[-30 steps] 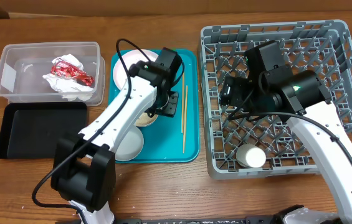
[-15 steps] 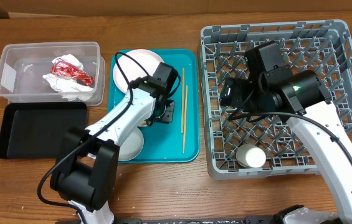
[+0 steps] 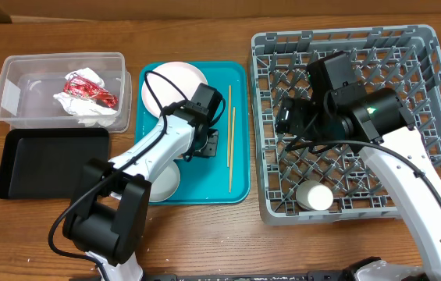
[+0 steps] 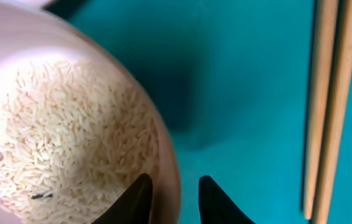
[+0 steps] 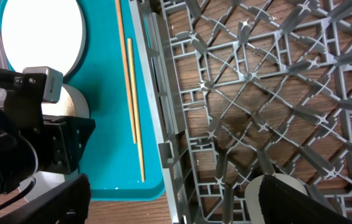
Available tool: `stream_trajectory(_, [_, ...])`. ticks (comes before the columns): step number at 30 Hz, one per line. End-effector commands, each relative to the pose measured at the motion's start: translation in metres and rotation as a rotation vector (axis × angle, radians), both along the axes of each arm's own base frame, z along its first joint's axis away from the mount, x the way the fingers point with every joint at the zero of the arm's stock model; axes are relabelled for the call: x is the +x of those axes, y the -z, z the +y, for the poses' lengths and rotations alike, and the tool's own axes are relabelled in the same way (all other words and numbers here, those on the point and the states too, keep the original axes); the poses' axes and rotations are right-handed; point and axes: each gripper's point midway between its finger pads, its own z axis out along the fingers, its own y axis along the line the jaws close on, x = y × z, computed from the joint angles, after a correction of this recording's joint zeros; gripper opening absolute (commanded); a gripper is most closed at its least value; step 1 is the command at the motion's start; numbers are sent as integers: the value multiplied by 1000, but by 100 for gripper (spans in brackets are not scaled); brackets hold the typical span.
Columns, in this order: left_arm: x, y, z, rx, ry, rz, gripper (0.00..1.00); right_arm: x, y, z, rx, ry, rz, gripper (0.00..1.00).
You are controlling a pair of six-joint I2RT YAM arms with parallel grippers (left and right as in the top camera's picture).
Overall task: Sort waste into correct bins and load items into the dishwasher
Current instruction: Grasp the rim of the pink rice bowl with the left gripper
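A pale bowl [image 4: 163,143] holding white rice [image 4: 63,137] sits on the teal tray [image 3: 240,187]. My left gripper [image 4: 176,199] is open and straddles the bowl's rim, one finger inside and one outside; it also shows in the overhead view [image 3: 203,144]. Two chopsticks [image 3: 231,148] lie on the tray to the right of the bowl. One plate [image 3: 175,82] lies at the tray's far end, another [image 3: 161,181] at its near end. My right gripper [image 3: 289,117] hangs wide open and empty over the grey dish rack [image 3: 423,47]. A white cup [image 3: 314,195] sits in the rack.
The clear tub [image 3: 9,94] at far left holds the crumpled napkin [image 3: 87,109] and red wrapper [image 3: 87,87]. The black tray [image 3: 48,164] lies in front of it. The rack's left wall [image 5: 154,74] stands close beside the teal tray.
My left gripper has moved toward the near side of the tray and down onto the bowl's rim, uncovering the far plate. The right arm has not moved.
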Motion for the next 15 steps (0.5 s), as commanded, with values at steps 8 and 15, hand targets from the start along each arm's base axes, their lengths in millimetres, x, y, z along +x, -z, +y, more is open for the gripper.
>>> stream_trajectory(8, [-4, 3, 1, -6, -14, 22, 4, 4, -5, -2, -16, 3, -24, 88])
stream_trajectory(15, [8, -23, -5, -15, -13, 3, 4, 4, -5, -2, -16, 3, -24, 88])
